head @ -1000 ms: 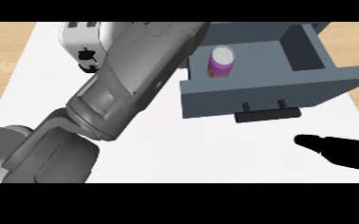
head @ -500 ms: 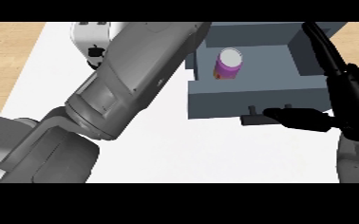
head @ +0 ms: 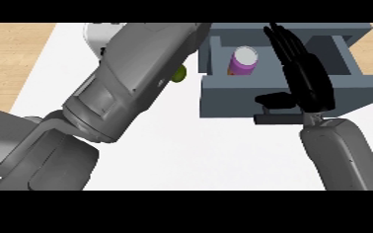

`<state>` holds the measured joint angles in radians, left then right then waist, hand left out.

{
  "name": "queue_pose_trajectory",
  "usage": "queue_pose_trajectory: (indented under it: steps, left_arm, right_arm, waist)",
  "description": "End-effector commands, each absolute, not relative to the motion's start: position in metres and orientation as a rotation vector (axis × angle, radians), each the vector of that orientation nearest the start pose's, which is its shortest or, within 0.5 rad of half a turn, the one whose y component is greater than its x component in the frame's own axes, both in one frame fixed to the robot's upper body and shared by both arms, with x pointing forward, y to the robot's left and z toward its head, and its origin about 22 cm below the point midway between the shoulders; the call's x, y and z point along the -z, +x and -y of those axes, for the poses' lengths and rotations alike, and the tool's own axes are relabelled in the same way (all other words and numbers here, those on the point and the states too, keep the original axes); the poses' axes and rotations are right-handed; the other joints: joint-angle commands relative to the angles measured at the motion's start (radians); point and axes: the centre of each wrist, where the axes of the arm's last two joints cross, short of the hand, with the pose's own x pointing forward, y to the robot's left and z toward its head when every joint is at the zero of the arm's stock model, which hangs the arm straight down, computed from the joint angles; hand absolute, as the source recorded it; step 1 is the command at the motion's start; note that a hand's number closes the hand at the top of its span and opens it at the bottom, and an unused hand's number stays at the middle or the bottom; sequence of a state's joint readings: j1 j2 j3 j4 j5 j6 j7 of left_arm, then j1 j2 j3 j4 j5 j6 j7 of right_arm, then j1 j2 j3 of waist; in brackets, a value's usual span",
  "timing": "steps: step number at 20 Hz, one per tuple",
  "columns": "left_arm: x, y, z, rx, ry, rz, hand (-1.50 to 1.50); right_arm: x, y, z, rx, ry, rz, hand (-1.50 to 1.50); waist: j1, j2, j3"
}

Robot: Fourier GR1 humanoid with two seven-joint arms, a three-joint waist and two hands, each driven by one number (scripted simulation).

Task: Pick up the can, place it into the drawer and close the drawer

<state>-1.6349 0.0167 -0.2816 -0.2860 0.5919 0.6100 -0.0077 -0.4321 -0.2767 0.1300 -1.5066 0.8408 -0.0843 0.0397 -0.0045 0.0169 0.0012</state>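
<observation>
Grey casing of the left forearm (head: 124, 94) is taking up much of the left half of the view, running from the lower left corner up to the top edge, and it is hiding much of what lies behind it. The left hand is showing nowhere, so its state cannot be told. A white object (head: 94, 35) is peeking out past the forearm's upper left side; only a small part is visible and its kind is not determinable. A small yellow-green item (head: 179, 73) is protruding at the forearm's right edge, partly covered. The blue-grey drawer (head: 218, 103) is standing open on the right side of the white surface (head: 197, 153), with its far right end being cut off by the view's edge. The can (head: 243, 61), purple with a white top, is sitting inside the drawer, close to the left wall, its top facing up. It is the only content visible; the middle of the drawer's interior is being covered by the right hand (head: 310, 79). That hand is released, its black fingers stretching straight over the drawer toward the back wall, grasping nothing. The can is lying just left of those fingers, apparently apart from them. The thumb (head: 275, 98) is pointing left across the drawer's front panel, just above the dark handle (head: 273, 120).
</observation>
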Motion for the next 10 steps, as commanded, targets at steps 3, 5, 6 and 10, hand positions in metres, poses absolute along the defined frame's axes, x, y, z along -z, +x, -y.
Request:
queue_pose_trajectory:
  steps: [3,5,6,10]
  left_arm:
    - [-0.272,0.446,-0.005,0.003,0.051,1.726,-1.50]
    - [-0.275,0.445,-0.005,-0.021,0.051,1.724,-1.50]
    - [-0.256,0.451,-0.022,-0.028,0.080,1.719,-1.50]
    - [-0.274,0.452,-0.030,-0.006,0.089,1.720,-1.50]
  right_arm:
    - [-0.067,0.359,0.202,-0.989,-1.003,1.780,-1.50]
    - [-0.061,0.371,0.203,-1.005,-1.015,1.754,-1.50]
    - [-0.074,0.377,0.198,-0.962,-1.040,1.775,-1.50]
    - [-0.052,0.396,0.186,-0.925,-1.125,1.755,-1.50]
  waist:
    - [0.024,-0.007,0.000]
    - [0.027,-0.008,0.000]
    - [0.026,-0.011,-0.001]
    - [0.049,-0.009,0.000]
